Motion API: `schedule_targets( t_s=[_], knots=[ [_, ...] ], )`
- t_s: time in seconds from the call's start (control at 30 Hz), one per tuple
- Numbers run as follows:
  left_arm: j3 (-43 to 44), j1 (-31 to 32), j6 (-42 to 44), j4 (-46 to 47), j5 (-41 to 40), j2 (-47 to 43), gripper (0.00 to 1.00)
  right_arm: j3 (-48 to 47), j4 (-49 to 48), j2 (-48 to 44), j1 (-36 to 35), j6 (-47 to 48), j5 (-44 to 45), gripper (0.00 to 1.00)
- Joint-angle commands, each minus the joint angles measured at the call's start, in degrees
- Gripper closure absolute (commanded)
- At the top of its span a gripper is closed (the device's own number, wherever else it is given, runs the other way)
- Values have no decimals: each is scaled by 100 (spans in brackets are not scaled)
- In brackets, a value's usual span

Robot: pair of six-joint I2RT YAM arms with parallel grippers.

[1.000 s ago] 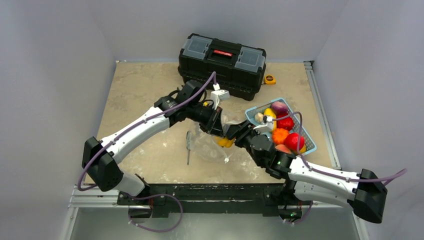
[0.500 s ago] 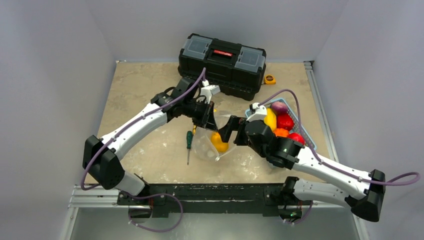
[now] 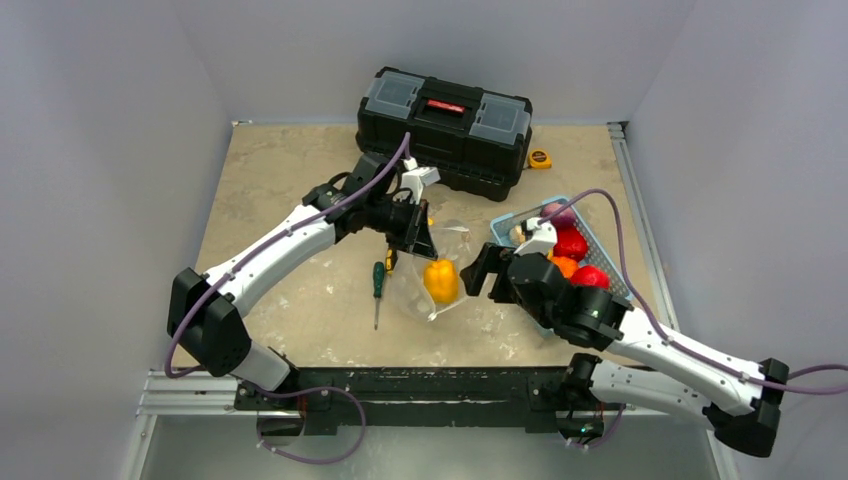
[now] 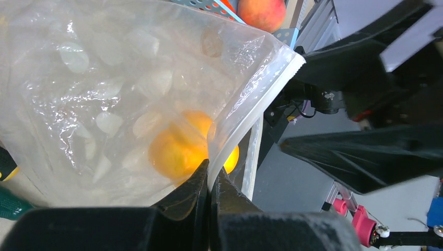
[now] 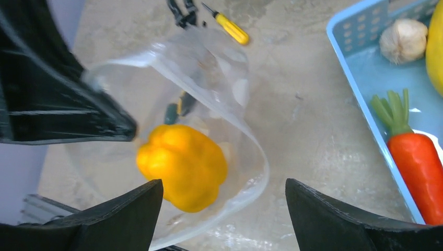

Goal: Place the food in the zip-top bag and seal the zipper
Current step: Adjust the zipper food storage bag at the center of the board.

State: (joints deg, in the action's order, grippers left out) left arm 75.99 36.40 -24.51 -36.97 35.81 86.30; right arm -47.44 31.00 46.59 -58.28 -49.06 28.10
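The clear zip-top bag (image 3: pixel 452 238) hangs open from my left gripper (image 3: pixel 420 248), which is shut on its rim (image 4: pixel 210 175) beside the zipper strip (image 4: pixel 271 94). A yellow toy pepper (image 3: pixel 440 281) lies inside the bag and also shows in the right wrist view (image 5: pixel 183 164). My right gripper (image 3: pixel 476 270) is open and empty, just right of the bag's mouth (image 5: pixel 224 209). More food sits in the light blue basket (image 3: pixel 520 210): a carrot (image 5: pixel 418 162), a garlic bulb (image 5: pixel 402 39) and red, orange and purple pieces.
A black toolbox (image 3: pixel 445 120) stands at the back with a yellow tape measure (image 3: pixel 540 158) beside it. A green-handled screwdriver (image 3: pixel 378 283) lies left of the bag. A yellow-handled screwdriver (image 5: pixel 232 29) lies behind the bag.
My right gripper let go of the yellow pepper into the bag, opened, and drew back to the right. My left gripper still holds the bag's rim.
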Motion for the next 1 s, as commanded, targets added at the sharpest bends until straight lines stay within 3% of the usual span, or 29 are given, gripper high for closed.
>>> schedule_targets(
  t_s=[0.0,0.13,0.27,0.33,0.43,0.5,0.67,0.87,0.97],
  knots=[
    [7,-5,-27,198,216,-72,100,533,-491,276,-16,-442,319,17],
    [4,-5,3,216,286,-96,100,915,-1335,543,-16,-472,36,34],
    [68,27,101,18,-187,-157,100,378,-1103,926,-25,46,56,84],
    [208,105,218,-371,-998,-228,100,-180,-747,1034,-53,409,-100,95],
    [376,317,474,-901,-2704,-492,100,-765,-408,975,-97,750,-203,100],
    [320,365,522,-867,-3166,-781,100,-972,-340,920,-104,845,-308,100],
    [-292,371,455,22,-2780,-1358,100,-560,-1048,791,-104,952,-728,100],
    [458,368,462,-947,-2308,-308,100,-268,-1112,1178,-104,834,-775,100],
    [136,368,444,-521,-2341,-754,100,-600,-746,1148,-104,975,-617,100]
  ],
)
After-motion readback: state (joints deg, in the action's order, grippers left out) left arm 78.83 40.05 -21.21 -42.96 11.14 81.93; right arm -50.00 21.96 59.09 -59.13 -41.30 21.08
